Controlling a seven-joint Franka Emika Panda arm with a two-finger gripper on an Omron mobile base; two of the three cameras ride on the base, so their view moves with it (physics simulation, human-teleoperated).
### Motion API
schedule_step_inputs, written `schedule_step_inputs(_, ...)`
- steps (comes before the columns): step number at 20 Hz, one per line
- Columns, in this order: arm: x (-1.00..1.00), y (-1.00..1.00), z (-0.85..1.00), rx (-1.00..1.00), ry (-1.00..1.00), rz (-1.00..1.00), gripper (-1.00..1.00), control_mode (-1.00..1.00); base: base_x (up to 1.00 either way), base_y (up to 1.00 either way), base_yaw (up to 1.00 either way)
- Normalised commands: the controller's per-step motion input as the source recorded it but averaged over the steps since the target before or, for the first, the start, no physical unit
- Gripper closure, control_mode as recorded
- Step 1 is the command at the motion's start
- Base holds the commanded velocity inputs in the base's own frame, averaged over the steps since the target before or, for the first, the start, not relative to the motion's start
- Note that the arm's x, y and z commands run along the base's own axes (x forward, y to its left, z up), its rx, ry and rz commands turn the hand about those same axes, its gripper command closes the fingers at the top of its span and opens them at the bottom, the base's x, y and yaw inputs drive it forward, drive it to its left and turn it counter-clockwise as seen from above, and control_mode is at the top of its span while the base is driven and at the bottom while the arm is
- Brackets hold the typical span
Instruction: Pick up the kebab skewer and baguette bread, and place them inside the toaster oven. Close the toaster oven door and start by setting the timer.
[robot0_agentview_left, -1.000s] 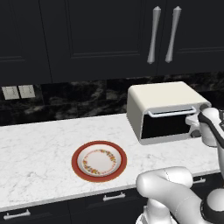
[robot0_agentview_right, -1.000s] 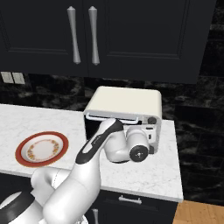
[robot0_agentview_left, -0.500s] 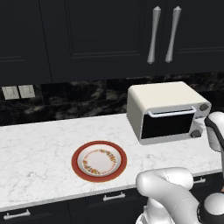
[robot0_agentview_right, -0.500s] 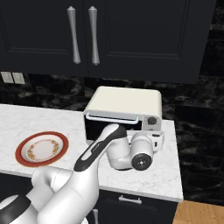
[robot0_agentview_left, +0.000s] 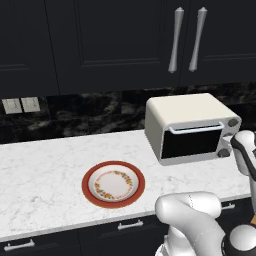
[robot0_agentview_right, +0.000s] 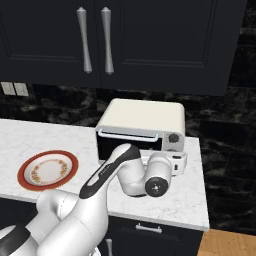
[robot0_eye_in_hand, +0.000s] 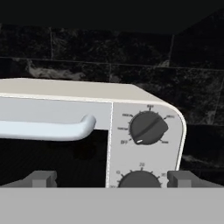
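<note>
Pincer is standing released, fingertips spread wide and gripping nothing, facing the right end of the toaster oven. Between the tips, the middle knob is sitting partway down the control panel, with the upper knob above it (pointer slanted down-left). The toaster oven door is sitting shut, its silver handle running along the top edge. The oven is resting on the white marble counter, against the dark backsplash. A red-rimmed plate is lying well to the left, nothing on it. Skewer and baguette: cannot tell where they are.
</note>
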Motion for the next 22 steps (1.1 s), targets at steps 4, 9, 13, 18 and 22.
schedule_step_inputs(4, 0.0, -0.01, -0.1, 0.05, 0.0, 0.0, -1.0, -1.0, 0.0, 0.0, 0.0)
schedule_step_inputs(9, 0.0, -0.04, -0.25, 0.07, 0.0, 0.0, -1.0, -1.0, 0.0, 0.0, 0.0)
schedule_step_inputs(13, 0.0, -0.04, -0.24, 0.04, 0.0, 0.0, -1.0, -1.0, 0.0, 0.0, 0.0)
schedule_step_inputs(18, 0.0, -0.07, -0.17, 0.02, 0.0, 0.0, -1.0, -1.0, 0.0, 0.0, 0.0)
schedule_step_inputs(22, 0.06, -0.16, -0.01, 0.01, 0.0, 0.0, -1.0, -1.0, 0.0, 0.0, 0.0)
